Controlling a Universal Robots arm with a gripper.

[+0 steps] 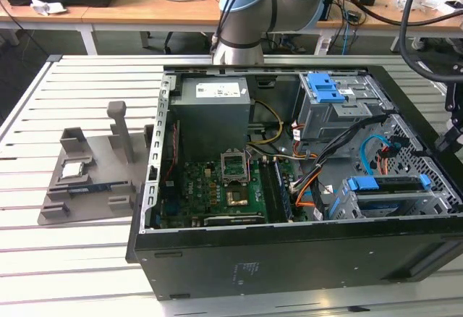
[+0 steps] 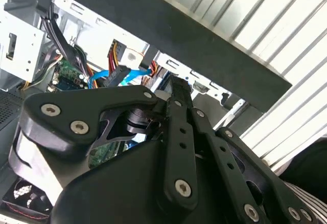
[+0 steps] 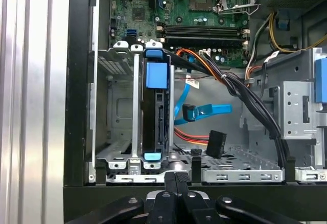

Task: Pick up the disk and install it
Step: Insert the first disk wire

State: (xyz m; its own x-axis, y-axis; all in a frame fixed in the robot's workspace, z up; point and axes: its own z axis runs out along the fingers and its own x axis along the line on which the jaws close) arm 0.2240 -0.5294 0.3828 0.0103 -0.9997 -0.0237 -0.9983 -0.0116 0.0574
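White slatted tabletop [image 1: 72, 259] carries a black computer tower case [image 1: 289, 259] lying open on its side, with cluttered wooden desks [image 1: 145, 9] behind it. Inside the case lie a green motherboard [image 1: 210, 190] and a grey power supply box [image 1: 213, 111]. A blue plastic latch [image 1: 325, 87] sits atop an upper grey drive housing [image 1: 340, 118].

In the first wrist view the disk [image 3: 155, 116], a flat drive framed by a blue plastic carrier, stands on edge, seated in the slotted grey metal cage [image 3: 120, 111]. An empty bay lies just beside it.

The black two-fingered gripper [image 3: 176, 177] hangs just outside the case's black wall, apart from the disk and roughly in line with it. Its tips are pressed together with nothing between them.

A thick black cable bundle [image 3: 242, 91] sweeps across the case floor near the cage, beside a blue flat data cable [image 3: 209, 110] and orange wires [image 3: 189, 134].

On the table towards the exterior view's left, well apart from the case, a grey moulded fixture [image 1: 87, 187] bears a small square silver chip [image 1: 72, 170].
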